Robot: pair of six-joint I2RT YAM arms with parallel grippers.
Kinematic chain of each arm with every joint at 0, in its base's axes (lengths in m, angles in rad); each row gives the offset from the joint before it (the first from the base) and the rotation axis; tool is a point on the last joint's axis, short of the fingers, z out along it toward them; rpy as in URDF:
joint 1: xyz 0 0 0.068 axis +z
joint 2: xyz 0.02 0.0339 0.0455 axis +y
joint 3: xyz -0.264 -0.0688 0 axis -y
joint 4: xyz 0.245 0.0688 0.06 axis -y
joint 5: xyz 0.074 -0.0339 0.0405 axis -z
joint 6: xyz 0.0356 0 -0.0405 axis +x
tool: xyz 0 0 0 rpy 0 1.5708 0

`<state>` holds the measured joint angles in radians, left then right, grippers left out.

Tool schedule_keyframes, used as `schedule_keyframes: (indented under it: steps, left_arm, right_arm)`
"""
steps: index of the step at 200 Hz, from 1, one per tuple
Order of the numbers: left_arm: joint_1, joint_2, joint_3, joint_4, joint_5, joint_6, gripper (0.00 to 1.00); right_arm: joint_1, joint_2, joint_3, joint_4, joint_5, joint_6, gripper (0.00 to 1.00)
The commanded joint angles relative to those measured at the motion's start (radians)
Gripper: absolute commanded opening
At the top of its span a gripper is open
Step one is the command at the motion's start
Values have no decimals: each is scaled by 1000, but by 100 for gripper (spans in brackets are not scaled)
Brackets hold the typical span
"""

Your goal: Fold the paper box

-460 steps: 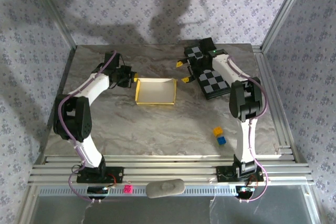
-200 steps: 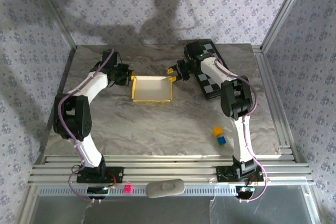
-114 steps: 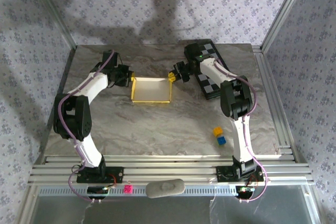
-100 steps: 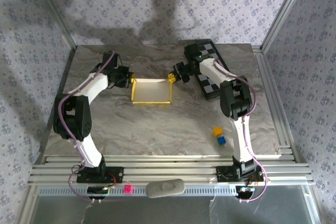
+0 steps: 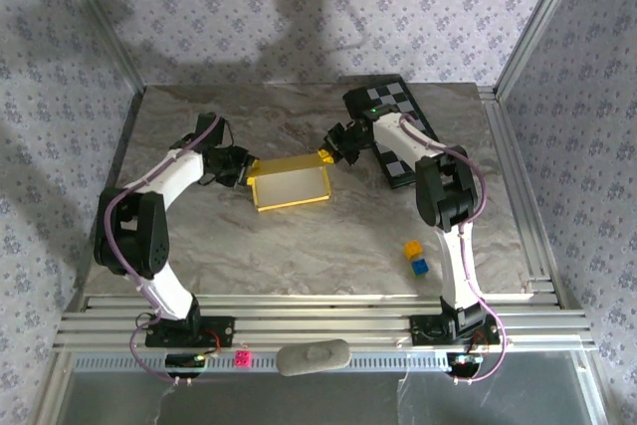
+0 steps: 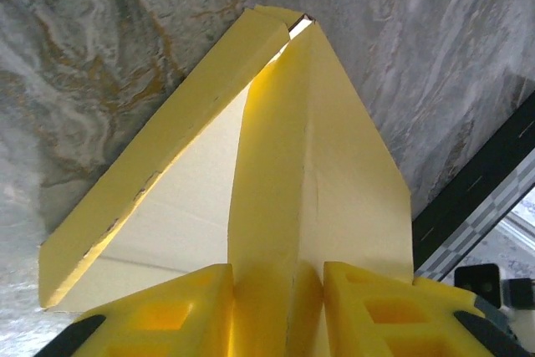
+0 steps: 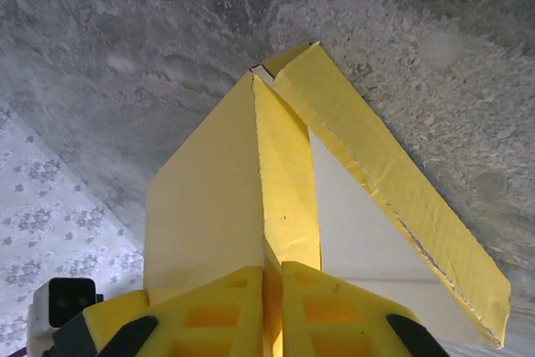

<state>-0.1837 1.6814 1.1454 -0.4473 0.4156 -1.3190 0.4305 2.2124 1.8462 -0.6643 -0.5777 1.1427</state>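
Nearest my bases, toward the right near corner of the table [image 5: 299, 246], a yellow cube [image 5: 412, 247] and a blue cube [image 5: 419, 266] sit touching, well apart from the work. Mid-table lies the paper box [image 5: 291, 184], already a shallow tray with walls raised and its pale inside showing. My left gripper [image 6: 276, 307] is part open around the left end of the far panel. My right gripper [image 7: 272, 307] pinches the right end of the far panel. Each far corner shows a small gap, so I judge that the corners need tucking and the top is not yet closed. Beyond, at the far right corner, lies a chequered board [image 5: 398, 136].
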Motion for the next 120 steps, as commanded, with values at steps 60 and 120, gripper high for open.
schedule_keyframes:
  steps: [60, 120]
  left_arm:
    - [-7, -20, -18, -149, -37, 198, 32]
    - [-13, -11, 45, -304, -107, 354, 45]
  right_arm:
    - [31, -45, 13, -158, 134, -199, 12]
    - [50, -43, 42, -211, 192, -268, 15]
